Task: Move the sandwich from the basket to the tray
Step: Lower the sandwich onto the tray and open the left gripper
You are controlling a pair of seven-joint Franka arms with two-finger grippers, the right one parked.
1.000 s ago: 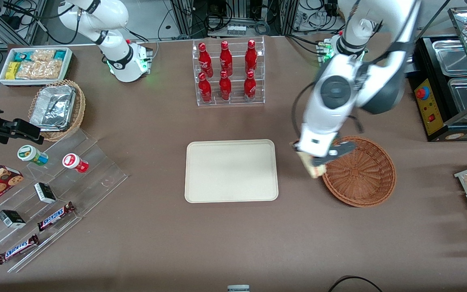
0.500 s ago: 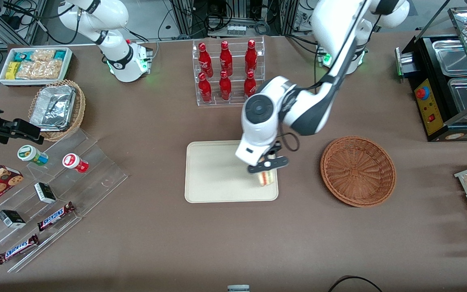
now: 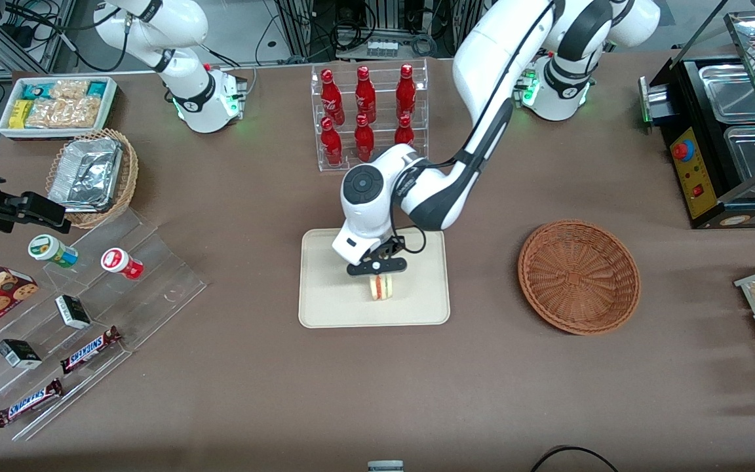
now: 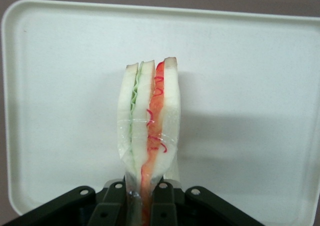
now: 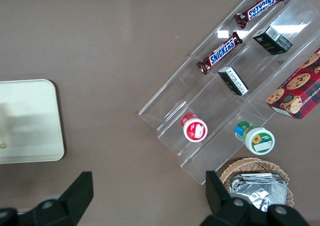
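Moved from basket [image 3: 579, 276] to over tray [image 3: 325, 308]; gripper [image 3: 377, 270] clamps sandwich [image 3: 381, 287] upright, not yet released.

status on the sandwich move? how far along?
Done: the sandwich is out of the basket, which shows only bare wicker. In hand: the gripper is shut on the sandwich over the middle of the tray, holding it on edge; the wrist view shows the fingers clamped on its wrapped end. Left: release it and back the arm off. Whether it touches the tray yet, I can't tell.

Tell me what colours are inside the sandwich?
Red-orange and green between white bread; the sandwich, held by the gripper over the tray, shows best from the left wrist.
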